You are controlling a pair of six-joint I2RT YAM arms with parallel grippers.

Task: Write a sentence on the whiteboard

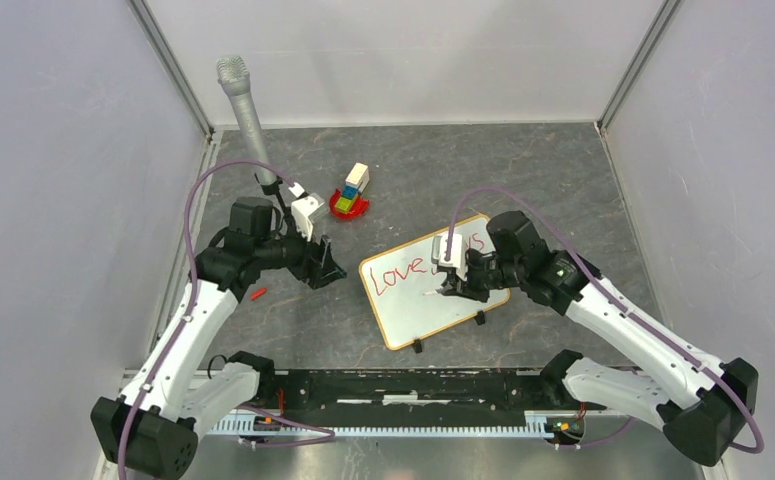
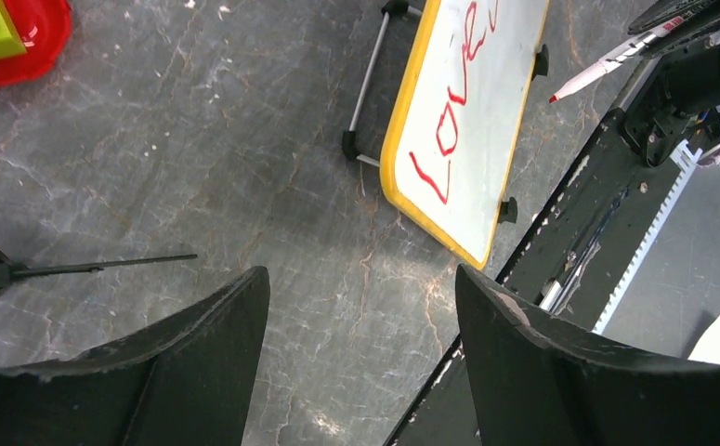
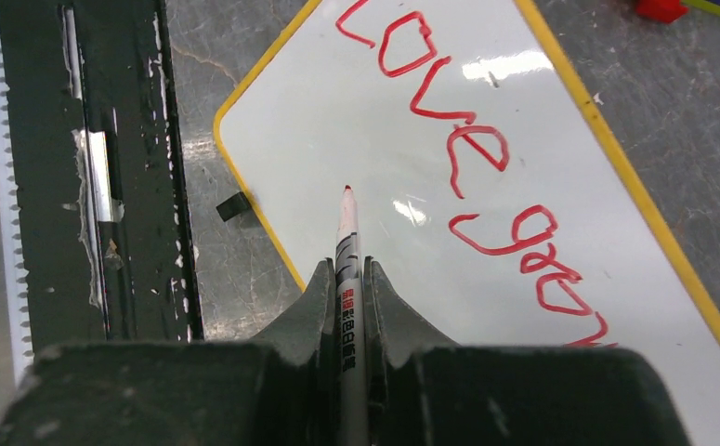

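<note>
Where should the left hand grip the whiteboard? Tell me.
Pinch the whiteboard frame at its left edge, from the left. That edge faces the open left hand, looks raised on its wire stand, and is clear of the right hand and marker.

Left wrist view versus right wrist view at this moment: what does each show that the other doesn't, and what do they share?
Left wrist only: the left gripper, open over the grey tabletop, and the thin metal stand rod beside the board. Right wrist only: the second red handwritten word, partly hidden by the right gripper. Both: the small yellow-framed whiteboard, the red word "Love", the white red-tipped marker that the right gripper is shut on, and the black rail at the table's near edge.
</note>
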